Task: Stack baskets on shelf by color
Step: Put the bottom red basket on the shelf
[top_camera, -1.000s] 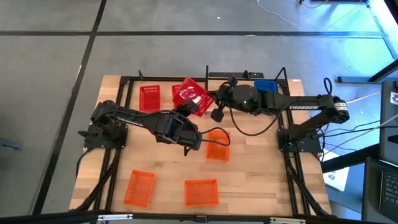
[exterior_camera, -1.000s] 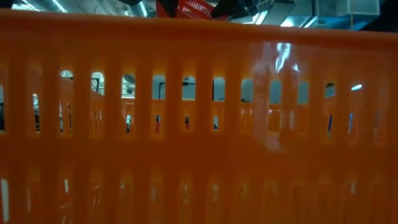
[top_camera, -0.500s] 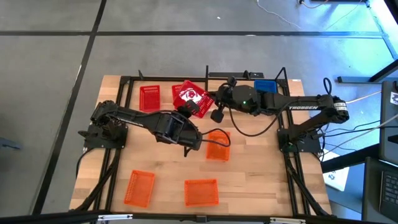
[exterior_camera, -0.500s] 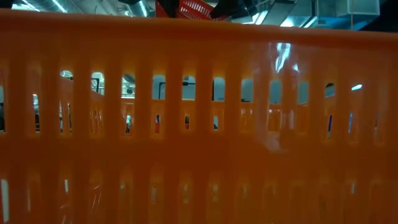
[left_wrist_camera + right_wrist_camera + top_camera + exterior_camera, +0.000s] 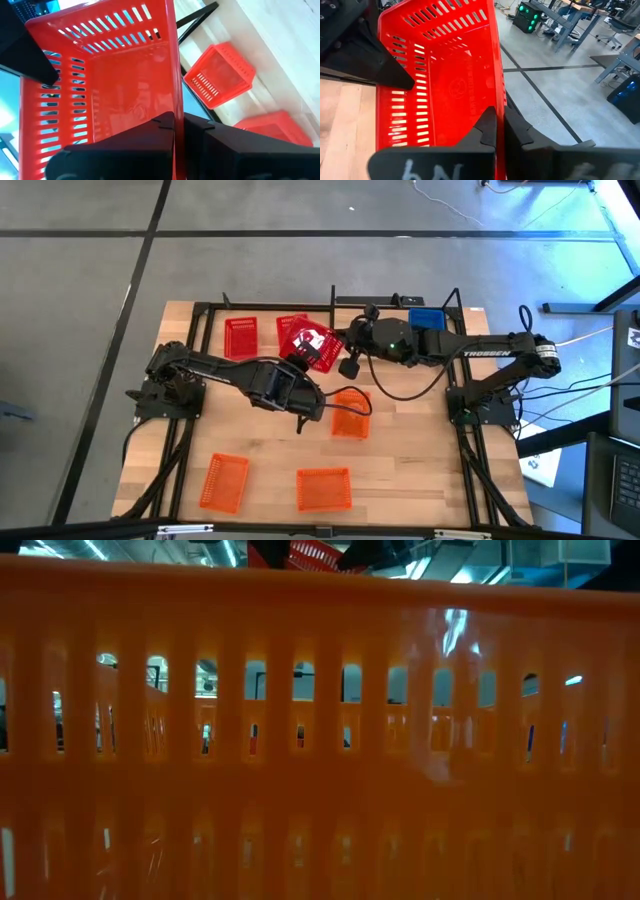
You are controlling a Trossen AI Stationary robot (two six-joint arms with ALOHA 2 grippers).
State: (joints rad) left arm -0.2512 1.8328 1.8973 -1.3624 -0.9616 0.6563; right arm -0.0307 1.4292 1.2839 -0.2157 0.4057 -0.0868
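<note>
A: Where is the red basket (image 5: 310,345) that both arms are on?

B: It is held tilted in the air at the far middle of the tabletop (image 5: 410,450), over the shelf (image 5: 265,315) area. The left gripper (image 5: 300,360) has its jaws closed on one thin side wall, as the left wrist view shows, with the wall pinched between the 2 dark fingers (image 5: 150,135). The right gripper (image 5: 338,340) grips another wall of the same basket the same way, jaws shut on the rim in the right wrist view.

A: What else sits on the shelf?

B: 1 more red basket (image 5: 241,336) lies flat at the shelf's left part, and a second red one (image 5: 286,326) is just beside it, partly hidden under the lifted basket. The left wrist view shows those 2 below the held one, on light wood. A blue basket (image 5: 427,319) is at the shelf's right end, largely covered by the right arm.

A: And the orange ones?

B: 3 orange baskets are on the tabletop. 1 (image 5: 349,413) stands near the middle, just beside the left arm's wrist. 1 (image 5: 224,481) lies at the near left, and 1 (image 5: 323,488) at the near middle, well apart from the shelf. The near middle one fills almost the whole low view, its slotted wall right in front of the camera, with the red basket's edge (image 5: 315,554) showing above it.
</note>
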